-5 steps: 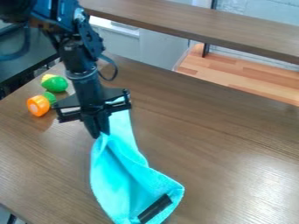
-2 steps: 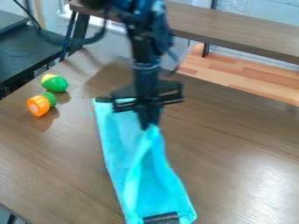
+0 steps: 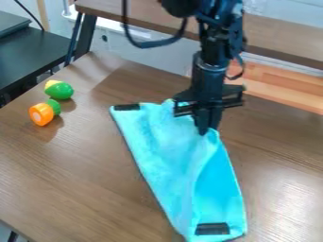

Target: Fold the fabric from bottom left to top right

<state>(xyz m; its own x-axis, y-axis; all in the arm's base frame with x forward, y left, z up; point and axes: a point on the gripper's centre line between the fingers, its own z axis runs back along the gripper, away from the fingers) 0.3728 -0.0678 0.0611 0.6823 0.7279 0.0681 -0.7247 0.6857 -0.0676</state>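
My gripper (image 3: pixel 202 129) points down at the upper right edge of the turquoise fabric (image 3: pixel 170 160), its fingertips shut on a raised bit of cloth. From there the fabric spreads to the upper left and trails down toward the bottom of the view, with a long crease running below the fingertips. One black patch lies at its upper left corner, another near its bottom edge. The gripper hides part of the fabric's upper right.
At the left of the brown table (image 3: pixel 75 189) lie an orange and green toy (image 3: pixel 42 114) and a green and yellow toy (image 3: pixel 58 90). A raised wooden shelf (image 3: pixel 277 38) runs along the back, behind the arm.
My gripper has moved right, dragging the cloth with it. The fabric has spread wider, its lower end has shifted right, and the black patch at the upper left has come into view.
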